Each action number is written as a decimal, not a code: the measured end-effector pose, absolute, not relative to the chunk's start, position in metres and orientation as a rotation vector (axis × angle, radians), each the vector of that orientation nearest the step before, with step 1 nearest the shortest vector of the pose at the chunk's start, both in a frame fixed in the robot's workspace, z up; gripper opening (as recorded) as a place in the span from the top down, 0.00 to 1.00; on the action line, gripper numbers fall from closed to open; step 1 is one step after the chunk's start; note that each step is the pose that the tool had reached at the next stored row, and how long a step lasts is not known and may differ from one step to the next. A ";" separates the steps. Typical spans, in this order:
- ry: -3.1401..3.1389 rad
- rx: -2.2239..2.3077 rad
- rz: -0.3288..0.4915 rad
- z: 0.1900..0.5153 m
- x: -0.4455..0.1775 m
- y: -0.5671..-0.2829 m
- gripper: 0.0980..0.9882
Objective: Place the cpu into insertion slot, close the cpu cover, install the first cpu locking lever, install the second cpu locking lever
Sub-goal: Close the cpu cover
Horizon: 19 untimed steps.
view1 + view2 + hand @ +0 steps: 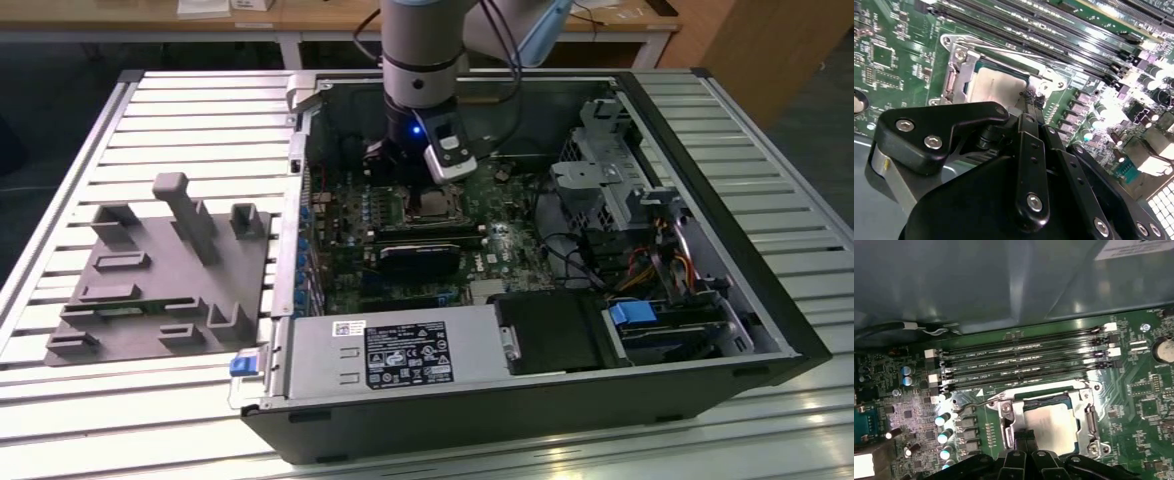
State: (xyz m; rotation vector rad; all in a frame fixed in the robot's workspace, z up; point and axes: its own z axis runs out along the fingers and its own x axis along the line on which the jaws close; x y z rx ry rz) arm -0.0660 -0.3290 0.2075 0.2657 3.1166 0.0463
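At board centre, inside the open case [534, 420]:

- **cpu** [1054, 422]: silver top up, seated flat in the slot [434, 207]. I log placement as done.
- **cover** [1088, 420]: silver frame lying down around the chip's edges, with the chip showing through the cut-out. I judge it closed.
- **lever** [974, 402]: a wire runs along the cover's side nearest the memory slots [1024, 365], its hooked end jutting past the frame corner. I cannot tell whether it is latched, and I cannot make out a second one for certain. I count both lever steps as not yet confirmed.
- **gripper** [1024, 437]: the fingers are drawn together, tips low at the cover's edge on the capacitor side, touching it or just above. I cannot tell whether a wire is pinched between them.
- **Room:**
  - The memory slots lie close along one side of the socket, with the case wall [1004, 280] beyond them.
  - The capacitors [944, 422] stand just beside the lever's hooked end.
  - Bare board [1144, 410] on the opposite flank is, by my reading, the freest side for moving.
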 end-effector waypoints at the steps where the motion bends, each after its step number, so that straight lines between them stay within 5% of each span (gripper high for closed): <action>1: 3.116 0.266 0.047 0.207 -0.067 -0.329 1.00; 19: 3.120 0.239 0.065 0.201 -0.070 -0.329 1.00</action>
